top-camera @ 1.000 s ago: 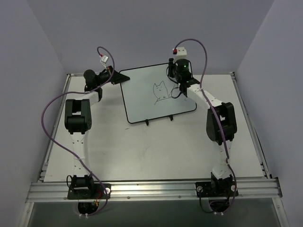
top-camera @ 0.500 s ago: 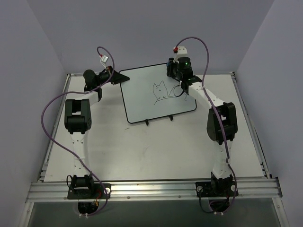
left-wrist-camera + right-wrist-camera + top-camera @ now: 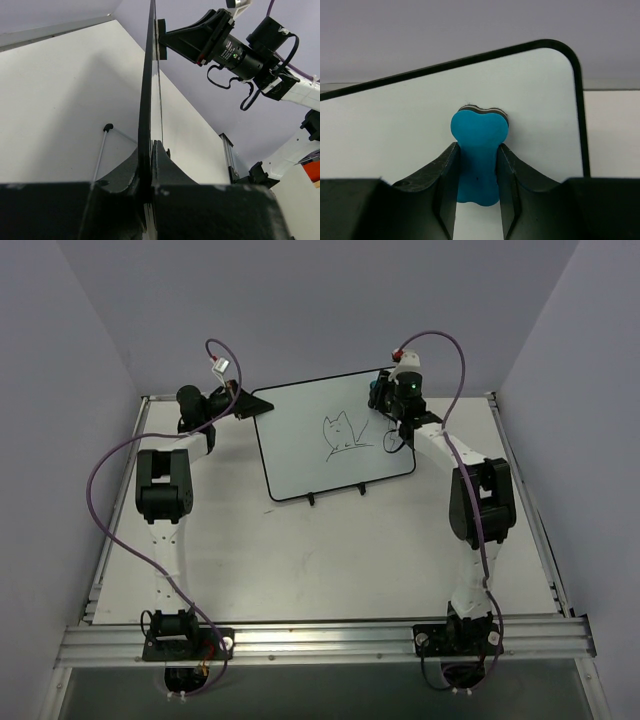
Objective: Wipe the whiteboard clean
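The whiteboard (image 3: 335, 440) is a big, shiny white rectangle with a thin black frame and round corners. It sits on the flat, pale table (image 3: 300, 560). Two small black feet (image 3: 312, 500) stick out from its near edge. A black marker drawing (image 3: 340, 432), like a cat with pointy ears, is near the middle of the whiteboard.

The left gripper (image 3: 240, 400) is at the whiteboard's far left corner. Its two black fingers (image 3: 165, 165) squeeze tight on the thin black edge. In the left wrist view that edge is a skinny dark line between them.

The right gripper (image 3: 477, 147) is at the whiteboard's far right corner. Its claw is narrow and pinches a small blue eraser (image 3: 479, 130) shaped like a bone. The eraser looks smooth, with a thin dark layer on its far side. Its rounded top seems to touch the white surface just inside the curved black corner, apart from the drawing.
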`<state>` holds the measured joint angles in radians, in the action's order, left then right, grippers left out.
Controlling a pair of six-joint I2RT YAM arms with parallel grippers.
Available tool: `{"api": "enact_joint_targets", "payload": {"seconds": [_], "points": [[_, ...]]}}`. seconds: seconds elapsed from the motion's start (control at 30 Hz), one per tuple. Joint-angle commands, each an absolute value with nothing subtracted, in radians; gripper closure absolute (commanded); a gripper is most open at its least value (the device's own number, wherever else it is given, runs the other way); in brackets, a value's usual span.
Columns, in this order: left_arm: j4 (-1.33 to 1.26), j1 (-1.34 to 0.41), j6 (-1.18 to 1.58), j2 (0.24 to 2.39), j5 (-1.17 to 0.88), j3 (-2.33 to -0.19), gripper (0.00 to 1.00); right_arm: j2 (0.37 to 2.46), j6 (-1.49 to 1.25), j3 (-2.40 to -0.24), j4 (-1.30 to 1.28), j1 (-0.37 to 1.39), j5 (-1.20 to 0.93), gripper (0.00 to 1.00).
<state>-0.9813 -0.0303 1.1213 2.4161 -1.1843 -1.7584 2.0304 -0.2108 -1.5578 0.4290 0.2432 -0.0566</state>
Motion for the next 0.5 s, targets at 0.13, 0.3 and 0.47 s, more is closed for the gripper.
{"api": "enact_joint_targets", "payload": {"seconds": [0.13,0.3,0.47], "points": [[-1.138,-0.049,0.858,2.350,-1.402,-1.781,0.98,1.961,-0.284,-1.381,0.417,0.183,-0.041,1.00],[-1.137,-0.049,0.854,2.335,-1.402,-1.779,0.98,1.916,-0.318,-1.336,0.440,0.184,-0.069,1.00],[-1.132,-0.049,0.847,2.327,-1.401,-1.775,0.98,1.939,-0.307,-1.428,0.422,0.195,-0.042,1.00]]}}
